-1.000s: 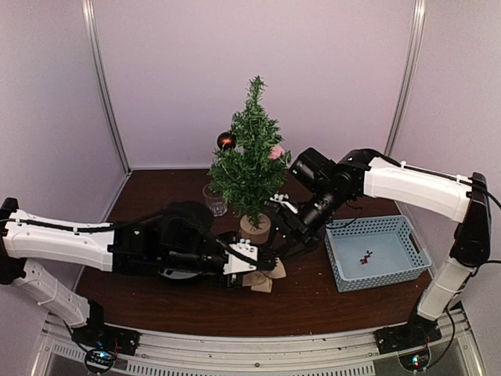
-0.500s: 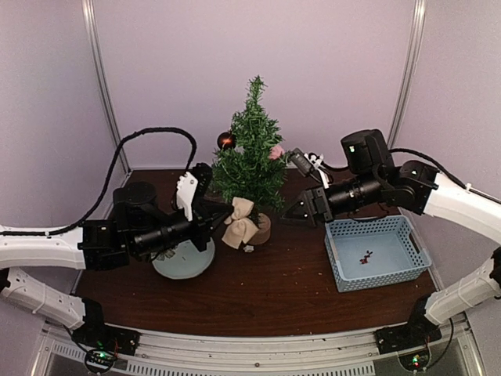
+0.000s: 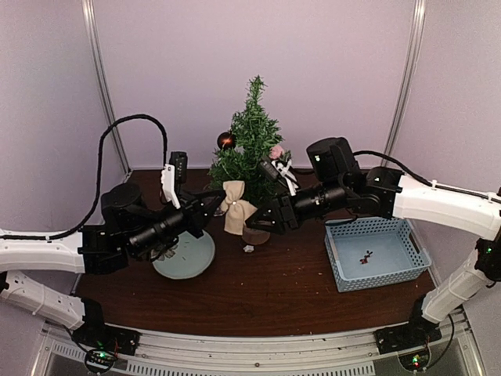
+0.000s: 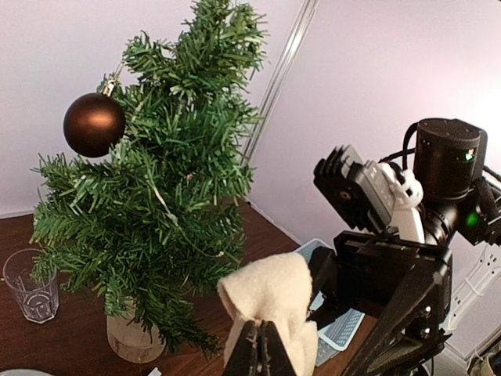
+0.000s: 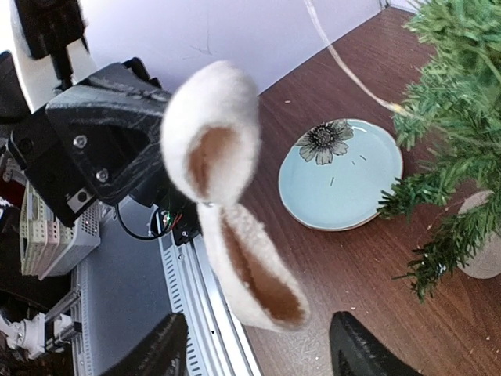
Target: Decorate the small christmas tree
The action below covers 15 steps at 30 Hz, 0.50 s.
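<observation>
L pincer (image 3: 217,203) holds cream bow (image 3: 235,208) up by the small christmas tree (image 3: 250,157).
Tree upright on its stump, back-centre of counter (image 3: 266,294), brown ball (image 3: 226,140) hung upper left. L pincer clamped on bow, just in front of lower branches. R pincer (image 3: 255,223) spread wide, close to bow on the other side. Plate (image 3: 184,258) under L arm.

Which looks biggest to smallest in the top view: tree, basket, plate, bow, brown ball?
1. tree
2. basket
3. plate, partly hidden, so really larger than it shows
4. bow, held up off the table nearer the camera, so its rank against the plate is unsure
5. ball
</observation>
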{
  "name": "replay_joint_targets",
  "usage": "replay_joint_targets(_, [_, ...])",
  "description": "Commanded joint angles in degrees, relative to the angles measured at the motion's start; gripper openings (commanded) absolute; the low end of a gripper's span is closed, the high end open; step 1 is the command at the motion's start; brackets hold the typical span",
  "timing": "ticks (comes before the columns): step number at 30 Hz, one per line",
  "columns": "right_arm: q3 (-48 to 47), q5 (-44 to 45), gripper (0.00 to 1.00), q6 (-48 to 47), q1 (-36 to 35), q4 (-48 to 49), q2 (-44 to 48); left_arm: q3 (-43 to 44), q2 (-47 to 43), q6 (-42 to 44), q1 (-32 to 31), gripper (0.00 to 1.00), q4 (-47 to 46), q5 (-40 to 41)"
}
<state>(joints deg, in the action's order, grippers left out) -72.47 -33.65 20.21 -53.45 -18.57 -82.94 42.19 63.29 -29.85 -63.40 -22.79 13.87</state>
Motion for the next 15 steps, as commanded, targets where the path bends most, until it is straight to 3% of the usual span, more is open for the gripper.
replay_joint_targets(1, [-2.8,0.61,0.52,-0.38,-1.29,3.44,-0.28,-2.29,-1.47,-4.8,0.42,0.0,-7.19,2.29])
replay_joint_targets(8, [-4.29,2.22,0.0,-1.36,-1.51,0.51,0.29,-4.45,-1.84,-7.32,0.48,0.0,-11.16,3.63])
replay_joint_targets(15, [-5.5,3.8,0.0,-4.72,-1.48,-4.87,1.29,-3.84,-1.83,-7.86,0.73,0.01,-8.71,1.48])
